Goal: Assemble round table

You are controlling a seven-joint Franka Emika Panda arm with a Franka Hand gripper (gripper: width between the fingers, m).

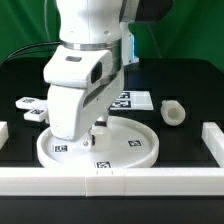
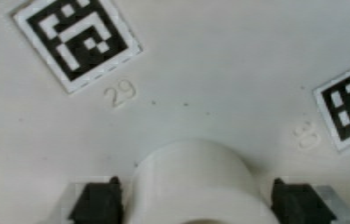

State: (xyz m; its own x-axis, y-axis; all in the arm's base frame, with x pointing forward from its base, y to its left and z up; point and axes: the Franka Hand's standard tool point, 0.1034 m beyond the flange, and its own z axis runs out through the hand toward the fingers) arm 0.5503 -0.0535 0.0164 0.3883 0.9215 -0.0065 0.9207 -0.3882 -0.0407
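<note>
The round disc (image 1: 130, 150) lies flat on the black table (image 1: 188, 88), close to the long white rail (image 1: 110, 180) at the near edge. The arm stands straight over its middle, with the hand (image 1: 97, 129) down at the disc's centre. The short cylinder (image 1: 173, 113) lies on its side well apart, towards the exterior view's right.

In the wrist view a rounded white stub (image 2: 198, 175) rises between the two dark fingers (image 2: 97, 200). Since the cylinder is over on the table, I take the stub for a second one, standing upright on the disc. The fingers sit close by it on either side. Whether they are already pressing on it I cannot tell.

The step looks like fitting the upright cylinder to the disc. To do that well:
- Keep the stub midway between the fingers, so both pads press it evenly.
- Hold it gently.
- Keep the disc flat instead of lifting one edge.
- Watch that the rim meets the rail squarely and does not ride up on it.
</note>
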